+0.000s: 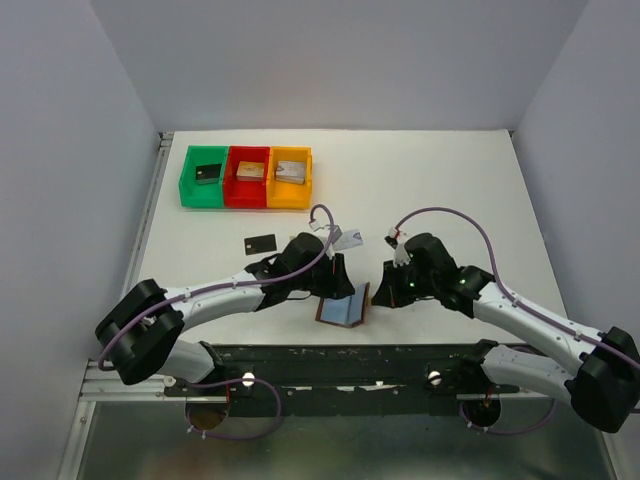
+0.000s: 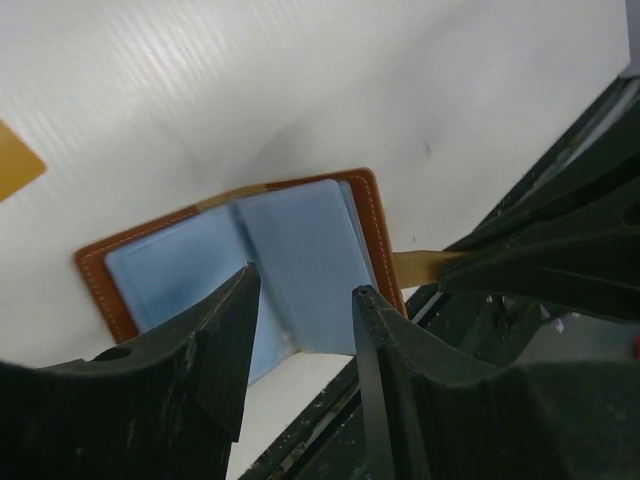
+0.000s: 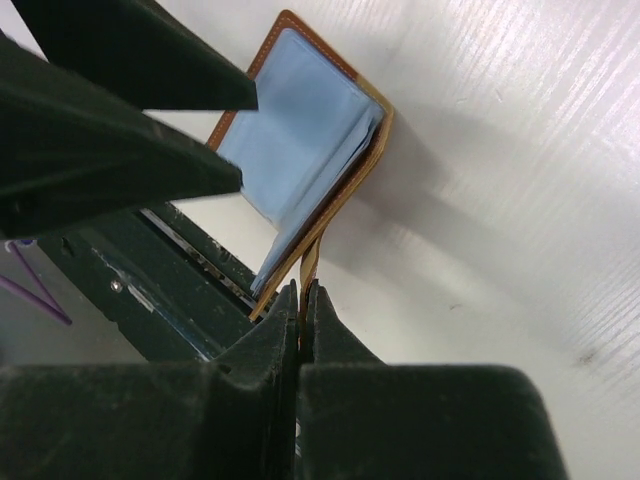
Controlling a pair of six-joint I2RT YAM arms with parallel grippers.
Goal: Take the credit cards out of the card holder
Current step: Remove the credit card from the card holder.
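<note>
The card holder (image 1: 345,308) lies open near the table's front edge, brown leather outside, pale blue pockets (image 2: 290,245) inside. My right gripper (image 3: 304,292) is shut on its little brown tab strap (image 2: 420,266) from the right side. Just above the inner pockets hovers my left gripper (image 2: 305,305), open, with its fingers (image 2: 228,335) apart over the blue flap's lower edge and nothing clamped. A black card (image 1: 259,243) lies flat on the table behind the left arm. A gold card's corner (image 2: 14,166) shows at the left edge of the left wrist view. No card shows inside the pockets.
Green (image 1: 203,176), red (image 1: 247,176) and orange (image 1: 289,178) bins stand in a row at the back left, each holding a small block. The dark rail (image 1: 350,355) of the arm mounts runs just in front of the card holder. White walls enclose the table.
</note>
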